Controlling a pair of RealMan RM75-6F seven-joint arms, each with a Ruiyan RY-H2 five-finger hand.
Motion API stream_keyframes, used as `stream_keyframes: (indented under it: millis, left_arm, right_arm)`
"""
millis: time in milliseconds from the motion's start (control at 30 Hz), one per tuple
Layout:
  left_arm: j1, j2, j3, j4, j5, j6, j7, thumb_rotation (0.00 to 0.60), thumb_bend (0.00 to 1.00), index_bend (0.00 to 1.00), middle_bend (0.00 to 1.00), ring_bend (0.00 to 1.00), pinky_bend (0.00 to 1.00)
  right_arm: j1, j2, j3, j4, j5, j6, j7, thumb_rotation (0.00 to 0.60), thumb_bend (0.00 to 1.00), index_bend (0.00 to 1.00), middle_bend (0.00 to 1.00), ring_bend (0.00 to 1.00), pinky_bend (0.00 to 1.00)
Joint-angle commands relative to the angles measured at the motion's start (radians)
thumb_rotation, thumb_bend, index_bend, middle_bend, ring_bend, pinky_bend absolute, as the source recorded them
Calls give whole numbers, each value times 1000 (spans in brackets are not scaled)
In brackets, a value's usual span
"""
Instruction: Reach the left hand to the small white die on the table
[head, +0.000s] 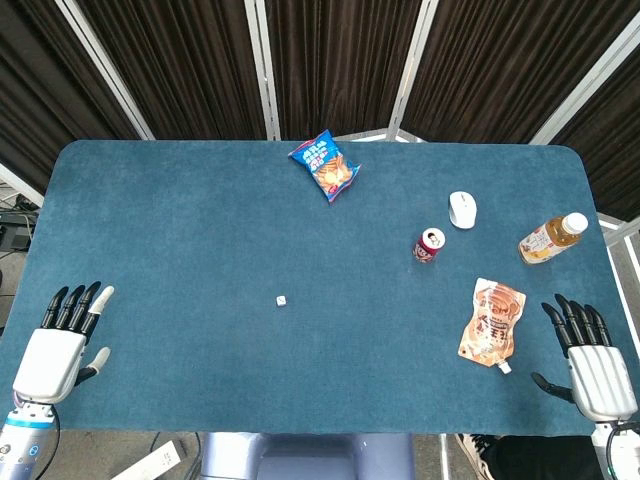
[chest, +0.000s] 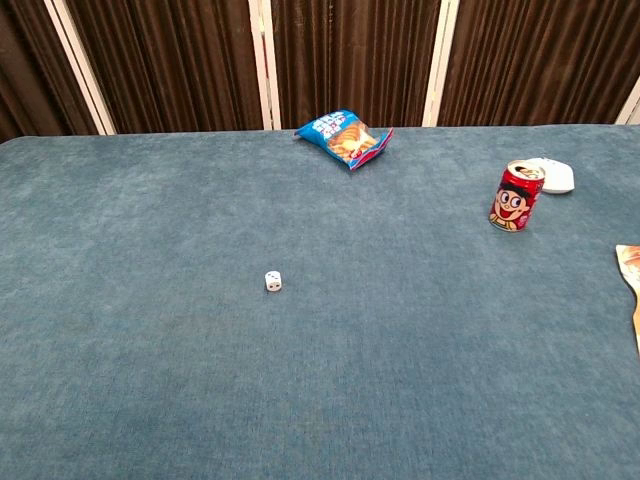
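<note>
The small white die (head: 281, 300) lies on the blue table (head: 200, 230) a little left of the middle; the chest view shows the die (chest: 273, 281) alone on the cloth. My left hand (head: 60, 345) rests at the near left corner, fingers apart and holding nothing, well to the left of the die. My right hand (head: 590, 360) sits open at the near right corner. Neither hand shows in the chest view.
A blue snack bag (head: 325, 165) lies at the back centre. On the right stand a red can (head: 429, 245), a white mouse (head: 462, 209), a lying tea bottle (head: 551, 238) and an orange pouch (head: 492, 322).
</note>
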Motion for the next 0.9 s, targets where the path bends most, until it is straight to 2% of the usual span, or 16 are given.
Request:
stream_keyframes:
  millis: [33, 300, 333, 367, 400, 467, 533, 600, 633, 700, 800, 900]
  left_arm:
    - [0, 0, 0, 0, -1, -1, 1, 600, 312, 0, 0, 0, 0]
    - [-1, -3, -3, -3, -9, -7, 11, 600, 309, 0, 0, 0, 0]
    - [-2, -5, -5, -5, -10, -7, 12, 600, 310, 0, 0, 2, 20]
    - [-4, -6, -8, -7, -11, -7, 15, 600, 310, 0, 32, 64, 117]
    - [-6, -9, -10, -10, -11, -8, 17, 600, 311, 0, 94, 144, 220]
    - [-15, -18, -18, -16, -8, -12, 18, 600, 312, 0, 387, 453, 542]
    - [-36, -25, -21, -30, -10, -45, 17, 600, 318, 0, 575, 603, 653]
    - [-62, -31, -31, -57, -30, -92, 35, 600, 362, 0, 704, 709, 729]
    - [-72, -34, -37, -67, -39, -110, 45, 600, 388, 0, 738, 739, 751]
    - [-111, -49, -59, -105, -73, -172, 89, 600, 490, 0, 819, 813, 804]
    - [-158, -72, -85, -171, -155, -264, 145, 600, 576, 0, 862, 856, 832]
    - [-205, -92, -114, -229, -267, -350, 216, 600, 608, 0, 875, 870, 843]
  right_arm:
    - [0, 0, 0, 1, 0, 0, 0, 600, 5, 63, 0, 0, 0]
    - [-1, 1, 1, -3, -2, 3, 0, 600, 4, 63, 0, 0, 0]
    - [-1, 1, 2, -4, -2, 3, 1, 600, 4, 63, 0, 0, 0]
    - [0, 2, 3, -6, -1, 4, 1, 600, 4, 62, 0, 0, 0]
    - [0, 2, 5, -7, 0, 4, 1, 600, 4, 62, 0, 0, 0]
    - [2, 3, 9, -9, 6, 0, 4, 600, 5, 62, 0, 0, 0]
    - [4, 5, 12, -14, 13, -4, 4, 600, 4, 63, 0, 0, 0]
    - [5, 8, 13, -20, 14, -5, 2, 600, 5, 63, 0, 0, 0]
    - [5, 9, 14, -21, 13, -4, 2, 600, 5, 63, 0, 0, 0]
    - [6, 12, 15, -25, 15, -5, 2, 600, 4, 63, 0, 0, 0]
    - [7, 15, 20, -26, 22, -7, -2, 600, 4, 63, 0, 0, 0]
    - [10, 18, 27, -28, 32, -10, 2, 600, 5, 62, 0, 0, 0]
